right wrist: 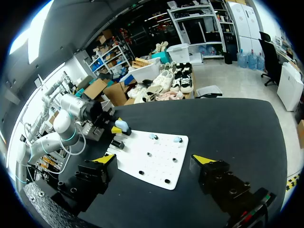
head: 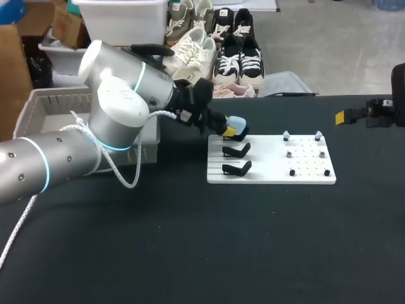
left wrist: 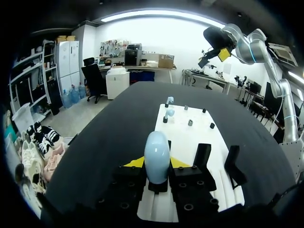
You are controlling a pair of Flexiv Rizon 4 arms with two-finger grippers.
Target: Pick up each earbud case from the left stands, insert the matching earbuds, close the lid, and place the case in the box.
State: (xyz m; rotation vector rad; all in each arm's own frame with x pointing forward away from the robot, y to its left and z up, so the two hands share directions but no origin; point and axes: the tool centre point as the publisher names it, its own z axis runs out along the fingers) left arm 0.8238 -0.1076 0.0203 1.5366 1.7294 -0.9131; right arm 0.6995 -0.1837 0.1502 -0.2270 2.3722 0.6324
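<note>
A light-blue earbud case (head: pixel 235 121) sits at the rearmost stand position on the white board (head: pixel 272 166). My left gripper (head: pixel 229 131) is shut on it. In the left wrist view the case (left wrist: pixel 156 156) stands upright between the two yellow tips of that gripper (left wrist: pixel 156 164). Two black stands (head: pixel 237 150) (head: pixel 237 168) nearer the front are bare. Two small earbuds (head: pixel 286 135) (head: pixel 318 135) rest on pegs at the board's far right. My right gripper (head: pixel 354 116) hangs open above the table, just to the right of the board (right wrist: pixel 156 164).
A grey crate (head: pixel 63 94) stands at the table's back left, partly behind my left arm. Several dark pegs (head: pixel 292 172) stick up from the board's right half. Black tabletop (head: pixel 190 253) spreads in front of the board.
</note>
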